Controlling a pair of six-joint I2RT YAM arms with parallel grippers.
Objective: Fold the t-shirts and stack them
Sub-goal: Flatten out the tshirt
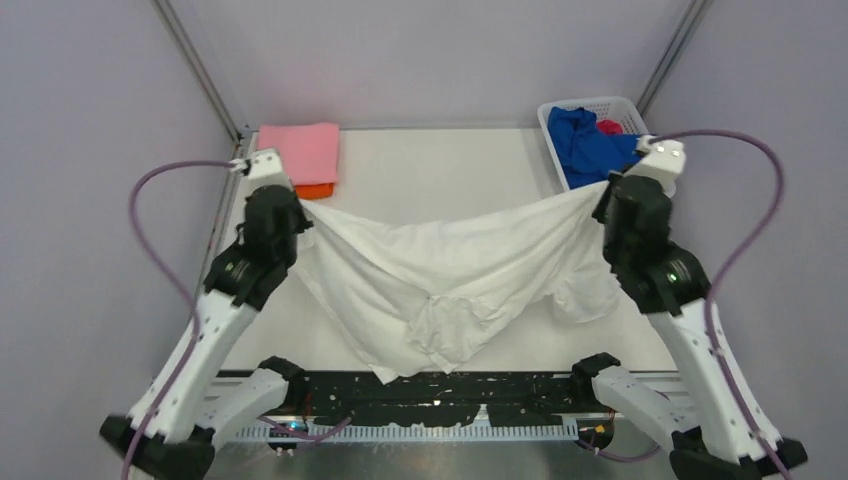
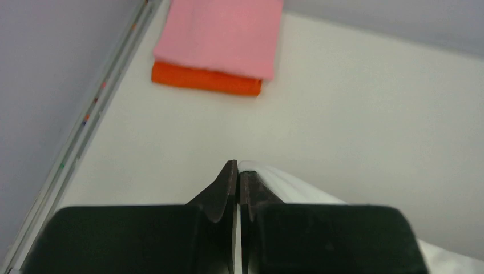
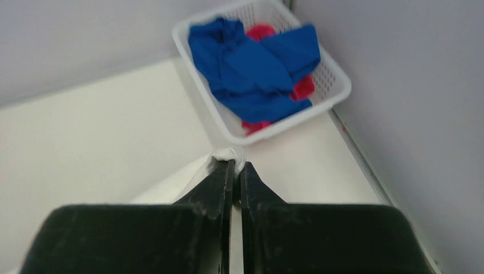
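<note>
My left gripper and right gripper both clamped on white shirt, stretched mid-frame; pink shirt upper left.

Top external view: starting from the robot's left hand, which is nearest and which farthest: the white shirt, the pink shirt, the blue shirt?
1. white shirt: pinched in the left hand itself.
2. pink shirt: just beyond it, far-left corner.
3. blue shirt: in the basket, far-right corner.
</note>
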